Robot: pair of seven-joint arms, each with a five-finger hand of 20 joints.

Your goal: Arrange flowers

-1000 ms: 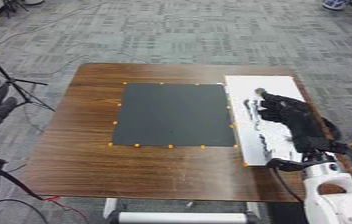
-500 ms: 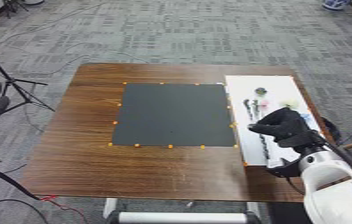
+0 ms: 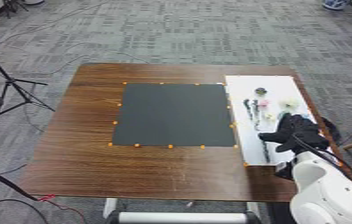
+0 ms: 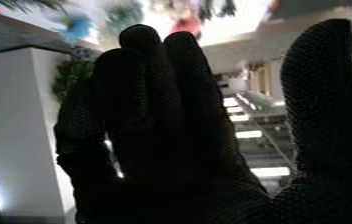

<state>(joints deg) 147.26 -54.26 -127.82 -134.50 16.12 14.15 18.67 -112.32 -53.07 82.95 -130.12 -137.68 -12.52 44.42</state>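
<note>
Picking from flowers [image 3: 288, 103] seems current step; they lie on white sheet [image 3: 259, 83] at worktop's [image 3: 137, 172] right side. Our right hand [image 3: 299, 134] hangs nearby, fingers half closed, grasping nothing. Next, we should lower, pinch one stem, lift toward dark mat [image 3: 172, 115].

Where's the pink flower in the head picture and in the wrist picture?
Head view: the pink flower lies toward the right side, on the white sheet, beyond the right hand.
Right wrist view: the pink flower is a blurry pink-red patch just past the fingertips.
Shared landmark: the white sheet, bright around the flower.
</note>
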